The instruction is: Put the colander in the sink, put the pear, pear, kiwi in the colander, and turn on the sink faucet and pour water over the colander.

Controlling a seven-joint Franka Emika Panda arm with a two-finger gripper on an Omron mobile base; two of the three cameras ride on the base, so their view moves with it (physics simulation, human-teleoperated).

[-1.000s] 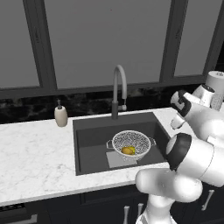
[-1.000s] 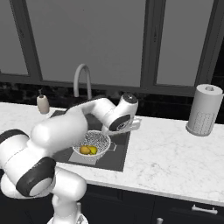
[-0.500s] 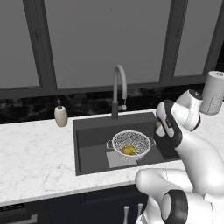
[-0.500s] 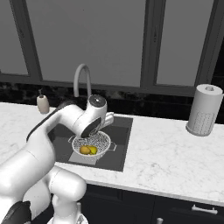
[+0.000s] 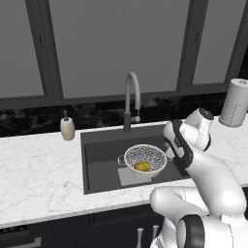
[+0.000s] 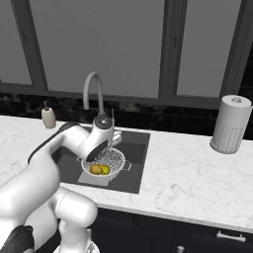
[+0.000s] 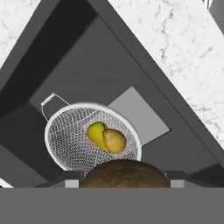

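The colander (image 7: 70, 140) sits on the floor of the dark sink (image 7: 87, 65), partly over the lighter square patch. Inside it lie two pears, a yellow one (image 7: 96, 131) and a golden one (image 7: 114, 140), touching each other. My gripper (image 7: 124, 180) is shut on the brown kiwi (image 7: 124, 171), which fills the space between the fingers. It hangs by the colander's right rim. From the left base view the gripper (image 5: 168, 145) hovers at the colander's (image 5: 145, 160) right edge, over the sink (image 5: 101, 155). The faucet (image 5: 131, 92) stands behind the basin, its spout arched over it, no water running.
A beige soap dispenser (image 5: 67, 128) stands on the marble counter left of the sink. A paper towel roll (image 6: 229, 124) stands at the far right. Dark windows and a black backsplash run behind the counter.
The arm has swung left from over the right counter to above the sink, carrying the kiwi to the colander's edge. The colander and pears have not moved.
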